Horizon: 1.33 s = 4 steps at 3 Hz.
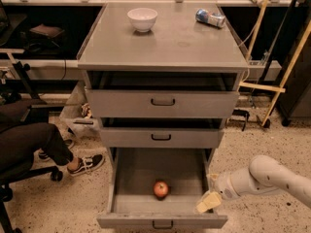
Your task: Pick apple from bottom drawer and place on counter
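Count: 3 drawers: top drawer (163, 102), middle drawer (161, 137), bottom drawer (138, 176). 1 apple (161, 189). 1 white bowl (142, 18), left of centre on the counter (165, 45); 1 can (210, 18), far right. 1 gripper (209, 201), at the bottom drawer's near right corner.

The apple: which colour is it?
Red apple, camera view; gripper at the bottom drawer's right front corner.

Gripper (208, 203) at bottom drawer's (138, 176) right wall, apple (161, 189) unobstructed

The counter (184, 47) and bottom drawer (141, 171) are matt grey metal, smooth. The apple (161, 189) has a smooth, faintly shiny skin. The bowl (142, 18) looks glossy white. The gripper (209, 202), pale matt plastic, hangs at the drawer's front right corner.
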{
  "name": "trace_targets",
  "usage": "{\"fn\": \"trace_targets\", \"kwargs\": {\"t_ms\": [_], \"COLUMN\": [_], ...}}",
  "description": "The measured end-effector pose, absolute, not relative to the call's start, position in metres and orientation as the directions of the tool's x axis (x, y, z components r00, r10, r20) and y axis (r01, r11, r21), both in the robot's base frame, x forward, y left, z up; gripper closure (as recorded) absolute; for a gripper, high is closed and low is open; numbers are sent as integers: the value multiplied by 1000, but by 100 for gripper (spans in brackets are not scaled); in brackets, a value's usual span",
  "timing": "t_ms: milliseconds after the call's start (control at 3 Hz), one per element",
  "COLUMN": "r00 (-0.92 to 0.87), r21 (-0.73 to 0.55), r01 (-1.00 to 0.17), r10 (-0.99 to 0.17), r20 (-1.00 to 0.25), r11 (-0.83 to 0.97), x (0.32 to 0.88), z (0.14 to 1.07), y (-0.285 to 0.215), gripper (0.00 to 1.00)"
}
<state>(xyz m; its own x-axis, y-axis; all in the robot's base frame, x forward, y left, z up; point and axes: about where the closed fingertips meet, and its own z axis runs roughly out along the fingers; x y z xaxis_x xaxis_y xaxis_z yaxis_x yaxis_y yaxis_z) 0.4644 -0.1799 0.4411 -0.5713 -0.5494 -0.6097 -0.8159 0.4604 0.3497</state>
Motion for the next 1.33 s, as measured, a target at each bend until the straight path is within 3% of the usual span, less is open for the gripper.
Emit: {"fn": "trace_targets", "kwargs": {"t_ms": [333, 667, 1000, 1333], "r00": [-442, -424, -471, -542], "r21": [242, 232, 267, 298], "r01": [-884, -893, -864, -779], "r10": [-547, -552, -493, -355], "r20": [-711, -718, -732, -762], "r11": [399, 384, 428, 551], "x": [479, 478, 499, 552], "z": [475, 475, 463, 451], "y": [-173, -169, -144, -124], "gripper": [0, 0, 0, 0]}}
